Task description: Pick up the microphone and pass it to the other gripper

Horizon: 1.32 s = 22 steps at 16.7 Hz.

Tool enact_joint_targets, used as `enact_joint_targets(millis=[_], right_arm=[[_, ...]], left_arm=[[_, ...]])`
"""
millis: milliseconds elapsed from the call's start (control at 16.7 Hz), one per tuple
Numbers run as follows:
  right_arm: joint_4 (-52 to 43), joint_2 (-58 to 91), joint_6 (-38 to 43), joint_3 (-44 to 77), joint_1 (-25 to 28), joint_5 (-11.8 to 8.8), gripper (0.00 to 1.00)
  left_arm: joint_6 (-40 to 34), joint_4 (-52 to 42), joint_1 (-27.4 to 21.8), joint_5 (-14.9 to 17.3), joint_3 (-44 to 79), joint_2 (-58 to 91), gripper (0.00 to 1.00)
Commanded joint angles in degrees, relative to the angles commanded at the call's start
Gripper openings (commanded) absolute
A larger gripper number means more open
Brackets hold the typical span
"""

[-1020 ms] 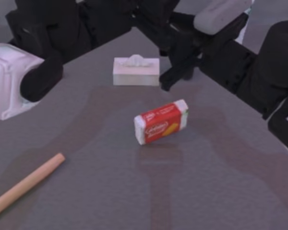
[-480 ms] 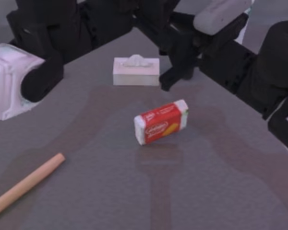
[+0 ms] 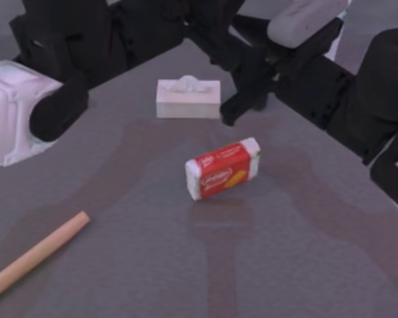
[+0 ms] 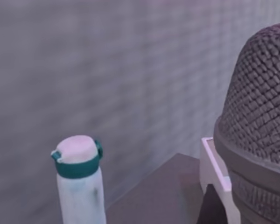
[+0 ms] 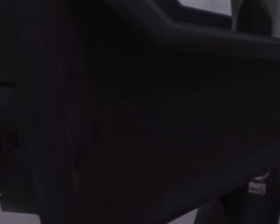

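Red-white box [image 3: 223, 168], label unreadable; mic [image 4: 259, 140] head close in left wrist view.

— What can't you make out here?

— The right wrist view is dark. In the left wrist view the microphone [image 4: 259, 140] fills one side, so you see only its mesh head, cut off by the frame; its handle is out of sight.

— And from above?

— You can't tell either gripper's fingers apart from the black arm bulk at the far edge. The wooden stick [image 3: 33, 258] runs off the left edge.
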Motion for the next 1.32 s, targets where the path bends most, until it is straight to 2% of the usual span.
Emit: enact_joint_targets(millis=[360,960,1320], right_arm=[[0.0,0.0,0.0,0.0,0.0,0.0,0.98],[-0.1,0.4,-0.3,-0.7,-0.4,0.4,1.0],[-1.5,-11.0,-0.3,-10.4,-1.8,-1.3,1.0]], left_arm=[[0.0,0.0,0.0,0.0,0.0,0.0,0.0],[0.3,-0.1,0.1,-0.4,0.5,-0.5,0.0],[0.1,-0.5,6.3,5.0,-2.5,-3.8,0.0]])
